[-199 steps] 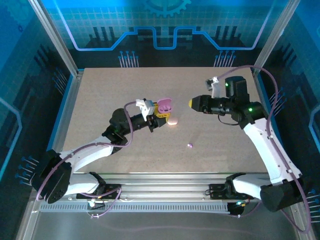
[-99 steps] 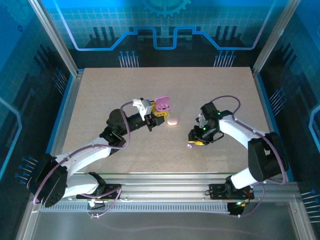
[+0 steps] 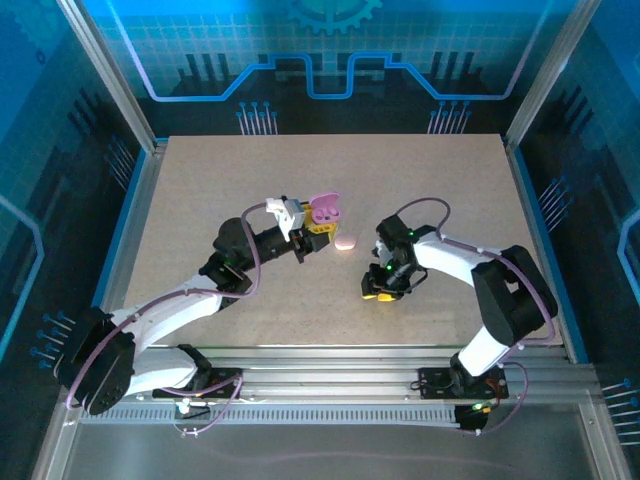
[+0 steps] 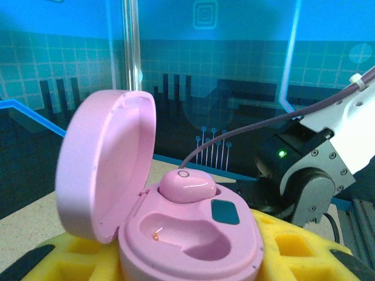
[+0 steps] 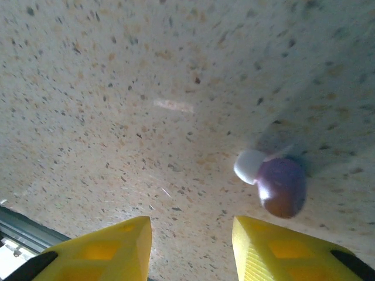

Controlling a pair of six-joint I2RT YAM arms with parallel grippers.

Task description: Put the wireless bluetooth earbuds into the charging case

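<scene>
Earbud (image 5: 281, 186) sits off-ctr; shift right gripper (image 5: 190, 249), jaws apart & empty, to straddle it. Left gripper (image 3: 318, 222) clamps open charging case (image 4: 187, 234).

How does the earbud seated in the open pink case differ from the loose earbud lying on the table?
Colour: the seated earbud is pale pink; the loose earbud looks darker purple with a white tip. Place: the seated earbud sits in one socket of the pink case; the loose earbud lies on the table. Both are small, glossy and rounded.
</scene>
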